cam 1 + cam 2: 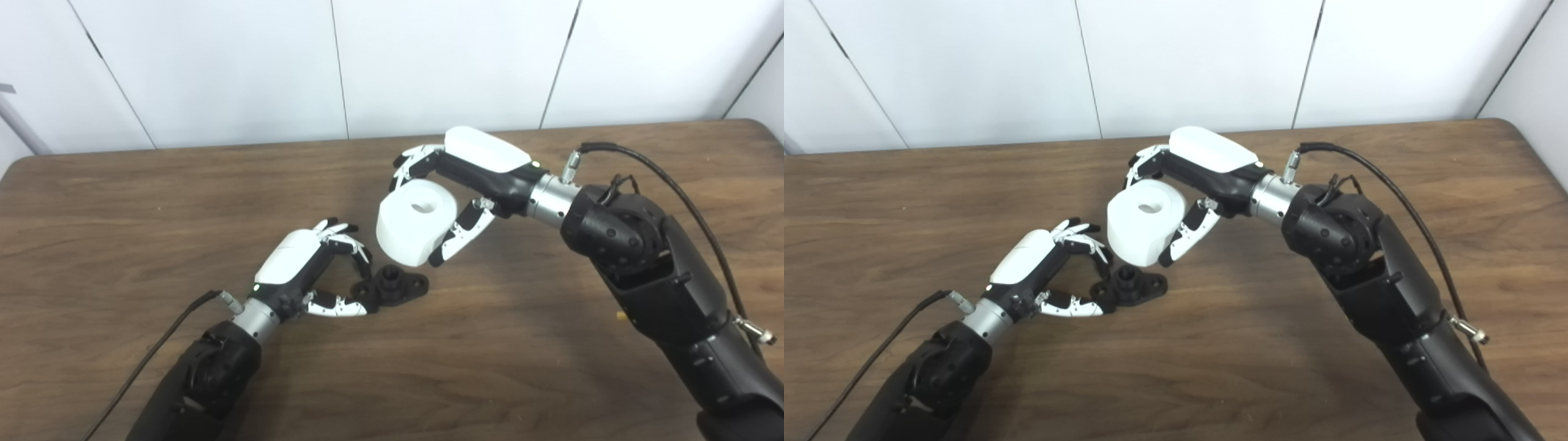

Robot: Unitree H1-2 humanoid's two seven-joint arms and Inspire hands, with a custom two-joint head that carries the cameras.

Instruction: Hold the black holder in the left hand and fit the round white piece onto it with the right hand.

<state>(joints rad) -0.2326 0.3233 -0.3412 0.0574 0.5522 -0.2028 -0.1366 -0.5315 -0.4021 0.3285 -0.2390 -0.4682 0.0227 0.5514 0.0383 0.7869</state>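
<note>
The black holder (392, 286) lies flat on the wooden table (122, 202), a short round post sticking up from its flanged base. My left hand (309, 269) pinches the holder's left end between thumb and fingers. The round white piece (415, 222), a thick cylinder with a centre hole, hangs just above and slightly right of the holder's post. My right hand (471, 177) is shut on it, fingers over the far side and thumb on the near right side. A small gap shows between the piece's lower edge and the post.
White wall panels (429, 61) rise behind the table's far edge. A black cable (674, 184) loops off my right wrist, and another cable (153, 349) trails from my left wrist across the table.
</note>
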